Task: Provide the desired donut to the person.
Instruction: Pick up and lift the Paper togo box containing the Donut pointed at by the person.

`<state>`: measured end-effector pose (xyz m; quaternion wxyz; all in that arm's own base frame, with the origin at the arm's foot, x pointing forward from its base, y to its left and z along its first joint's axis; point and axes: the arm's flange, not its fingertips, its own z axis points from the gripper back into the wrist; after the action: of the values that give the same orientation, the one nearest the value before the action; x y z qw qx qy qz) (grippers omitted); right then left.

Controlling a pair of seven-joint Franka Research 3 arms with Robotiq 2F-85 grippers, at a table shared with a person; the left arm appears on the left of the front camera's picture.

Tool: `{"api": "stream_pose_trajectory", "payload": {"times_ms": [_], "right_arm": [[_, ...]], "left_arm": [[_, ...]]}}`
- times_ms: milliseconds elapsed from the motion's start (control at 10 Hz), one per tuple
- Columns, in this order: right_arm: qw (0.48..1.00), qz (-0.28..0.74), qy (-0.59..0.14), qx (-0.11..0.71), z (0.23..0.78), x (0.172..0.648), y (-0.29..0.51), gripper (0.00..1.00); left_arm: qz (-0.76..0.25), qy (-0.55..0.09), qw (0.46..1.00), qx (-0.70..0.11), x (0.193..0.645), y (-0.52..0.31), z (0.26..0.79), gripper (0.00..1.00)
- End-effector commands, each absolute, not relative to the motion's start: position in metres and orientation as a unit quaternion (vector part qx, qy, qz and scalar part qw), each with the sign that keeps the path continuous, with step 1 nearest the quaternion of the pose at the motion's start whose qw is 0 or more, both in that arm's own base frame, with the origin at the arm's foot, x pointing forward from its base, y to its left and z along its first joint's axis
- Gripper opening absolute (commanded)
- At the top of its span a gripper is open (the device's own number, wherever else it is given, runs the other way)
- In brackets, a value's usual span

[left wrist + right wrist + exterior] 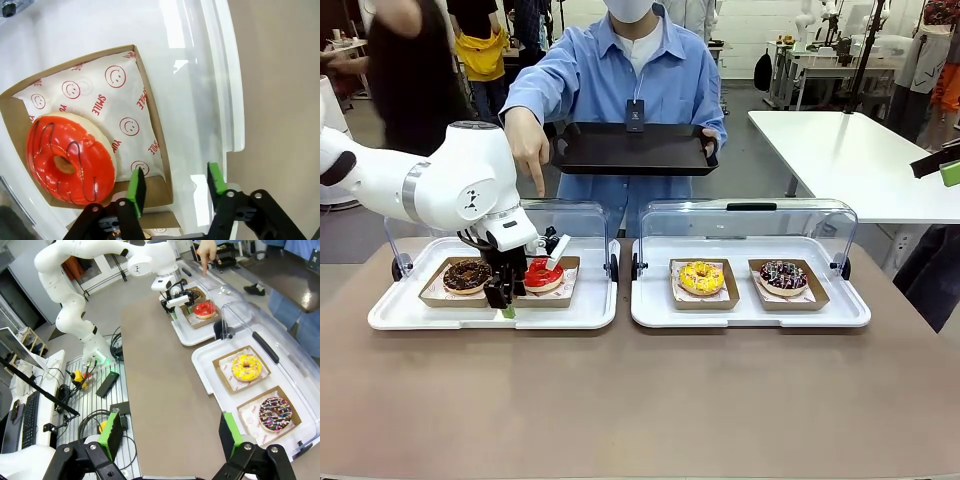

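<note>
**A:** Under the left jaws, what is biggest?

**B:** The broad brown surface (650,400). Beyond those jaws, across it, stands the person in a light-blue shirt (620,80). The person's pointing hand (531,150) aims a finger down toward them and the other holds a flat black rectangular tray (630,150).

**A:** And the arm?

**B:** The white left arm (440,180) reaches down into a white plastic display tray with a raised clear lid (390,315). A second lidded white tray (750,315) sits off to the jaws' right.

**A:** Where is the donut?

**B:** The red-glazed ring donut (70,157) lies on smiley-printed paper in a shallow brown cardboard box (155,125). It is just beside the left jaws, not between them. A chocolate-iced donut (467,274) sits on their other side.

**A:** Are they gripping?

**B:** No. They stand partly apart with the box's corner in the gap. One green pad (136,185) is over the box and the other is over the white tray. The right jaws gape wide above the surface, empty.
</note>
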<state>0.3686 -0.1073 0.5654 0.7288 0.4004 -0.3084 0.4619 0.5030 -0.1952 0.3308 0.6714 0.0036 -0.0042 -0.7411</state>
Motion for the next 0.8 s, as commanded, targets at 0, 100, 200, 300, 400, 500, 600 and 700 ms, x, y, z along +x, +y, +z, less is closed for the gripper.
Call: {"api": "stream_pose_trajectory", "payload": {"times_ms": [0,100,200,300,400,500,600,700], "right_arm": [[0.72,0.465,-0.314,0.408,0.5646,0.3697,-0.1076,1.0],[0.72,0.465,-0.314,0.408,0.5646,0.3697,-0.1076,1.0],[0.72,0.465,-0.314,0.408,0.5646,0.3697,-0.1076,1.0],[0.72,0.465,-0.314,0.408,0.5646,0.3697,-0.1076,1.0],[0.72,0.465,-0.314,0.408,0.5646,0.3697,-0.1076,1.0],[0.72,0.465,-0.314,0.408,0.5646,0.3697,-0.1076,1.0],[0.72,0.465,-0.314,0.408,0.5646,0.3697,-0.1076,1.0],[0.72,0.465,-0.314,0.408,0.5646,0.3697,-0.1076,1.0]], "left_arm": [[-0.735,-0.008,0.678,0.006,0.505,-0.1959,0.3296,0.0],[-0.735,-0.008,0.677,0.006,0.505,-0.1955,0.3297,0.16],[-0.736,-0.008,0.677,0.006,0.5048,-0.1951,0.33,0.06],[-0.736,-0.008,0.677,0.005,0.5049,-0.1948,0.33,0.0],[-0.736,-0.008,0.677,0.004,0.5049,-0.1946,0.33,0.0],[-0.736,-0.008,0.677,0.003,0.5046,-0.1944,0.3305,0.0],[-0.737,-0.009,0.676,0.003,0.5044,-0.194,0.3312,0.0],[-0.738,-0.01,0.675,0.002,0.5043,-0.1936,0.3323,0.0]]}}
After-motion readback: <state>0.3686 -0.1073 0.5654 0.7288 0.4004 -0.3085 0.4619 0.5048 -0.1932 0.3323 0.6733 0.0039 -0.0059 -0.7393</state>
